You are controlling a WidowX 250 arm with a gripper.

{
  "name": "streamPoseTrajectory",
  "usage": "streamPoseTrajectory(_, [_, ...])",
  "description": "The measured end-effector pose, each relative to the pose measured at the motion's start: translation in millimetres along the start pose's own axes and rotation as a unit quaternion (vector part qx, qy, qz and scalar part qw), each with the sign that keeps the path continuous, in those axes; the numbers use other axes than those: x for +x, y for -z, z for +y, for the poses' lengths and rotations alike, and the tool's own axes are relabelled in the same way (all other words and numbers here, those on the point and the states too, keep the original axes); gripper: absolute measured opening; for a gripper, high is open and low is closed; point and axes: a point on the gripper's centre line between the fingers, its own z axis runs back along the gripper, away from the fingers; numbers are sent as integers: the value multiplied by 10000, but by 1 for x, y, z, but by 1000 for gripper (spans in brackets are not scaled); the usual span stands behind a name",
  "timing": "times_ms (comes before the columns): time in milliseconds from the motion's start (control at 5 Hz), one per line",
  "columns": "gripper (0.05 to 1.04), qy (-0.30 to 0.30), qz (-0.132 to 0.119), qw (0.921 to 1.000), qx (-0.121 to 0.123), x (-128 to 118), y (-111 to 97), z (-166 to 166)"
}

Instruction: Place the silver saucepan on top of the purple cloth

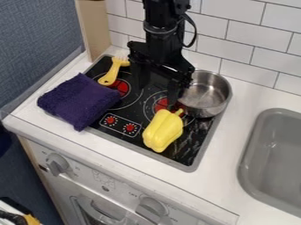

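The white counter carries a gray sink on the right and a metal-edged black stovetop on the left, a strip of counter running between them; a tiled wall bounds the far side. Over the stovetop, the black gripper hangs with its fingers spread. The silver saucepan sits just beside it, to the picture's right, at the stovetop's far right corner. The folded purple cloth overlaps the stovetop's left edge and the counter, with the gripper between it and the saucepan. A yellow bell pepper lies nearer the camera, close to the saucepan; a yellow-handled utensil rests behind the cloth.
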Motion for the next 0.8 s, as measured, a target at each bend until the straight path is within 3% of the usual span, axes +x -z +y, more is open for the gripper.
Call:
streamPoseTrajectory(200, [1005,-9,144,9999,-17,-2,8,-1])
streamPoseTrajectory(600, [1005,456,-182,9988,-60,48,1,-50])
streamPoseTrajectory(800, [1005,570,-160,9981,-173,71,15,-73])
